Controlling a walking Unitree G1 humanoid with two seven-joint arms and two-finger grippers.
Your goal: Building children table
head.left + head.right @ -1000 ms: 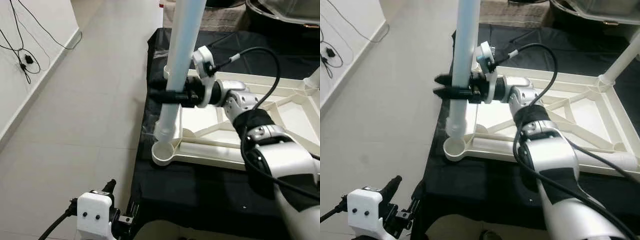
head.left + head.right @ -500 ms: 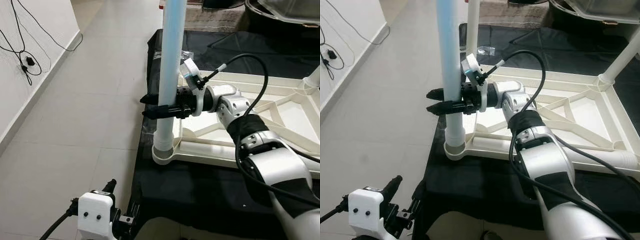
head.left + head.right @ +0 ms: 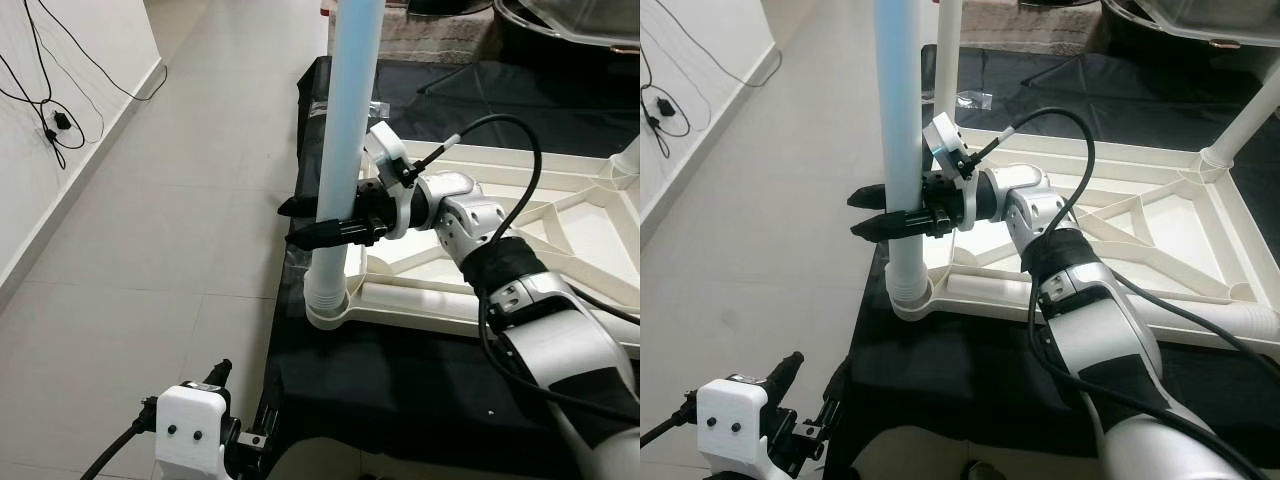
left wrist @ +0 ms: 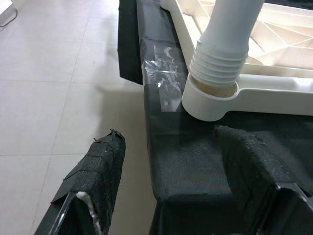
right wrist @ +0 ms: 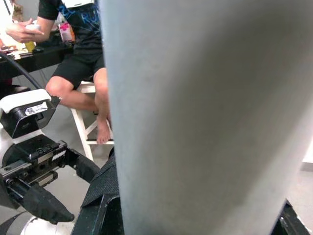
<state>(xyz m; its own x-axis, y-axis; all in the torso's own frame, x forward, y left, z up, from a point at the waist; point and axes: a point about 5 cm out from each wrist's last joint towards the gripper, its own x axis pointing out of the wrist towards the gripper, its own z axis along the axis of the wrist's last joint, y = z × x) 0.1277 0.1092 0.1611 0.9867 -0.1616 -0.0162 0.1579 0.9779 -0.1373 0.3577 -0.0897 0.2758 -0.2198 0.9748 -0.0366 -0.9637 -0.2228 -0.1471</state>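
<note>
A long pale table leg [image 3: 345, 130] stands nearly upright, its ribbed end [image 4: 220, 63] at the mouth of the round corner socket [image 3: 327, 310] of the white table top [image 3: 1090, 290]. The top lies upside down on a black cloth. My right gripper [image 3: 290, 223] reaches in from the right and is shut on the leg a little above the socket, with its black fingertips [image 3: 853, 199] sticking out past the leg. My left gripper [image 4: 168, 136] hangs low beside the cloth's edge, open with nothing in it, its fingers [image 4: 93, 176] pointing toward the socket.
Two more legs stand in the far corner sockets [image 3: 948, 50] [image 3: 1250, 110]. Tiled floor [image 3: 170, 200] lies to the left, with cables [image 3: 45, 90] along the wall. A small clear bag [image 3: 975, 98] lies on the cloth. A seated person [image 5: 73, 63] is on a stool.
The leg, tilted with its end held above the socket a second ago, has swung upright and its ribbed end has gone down to the socket's mouth. The left gripper has not moved.
</note>
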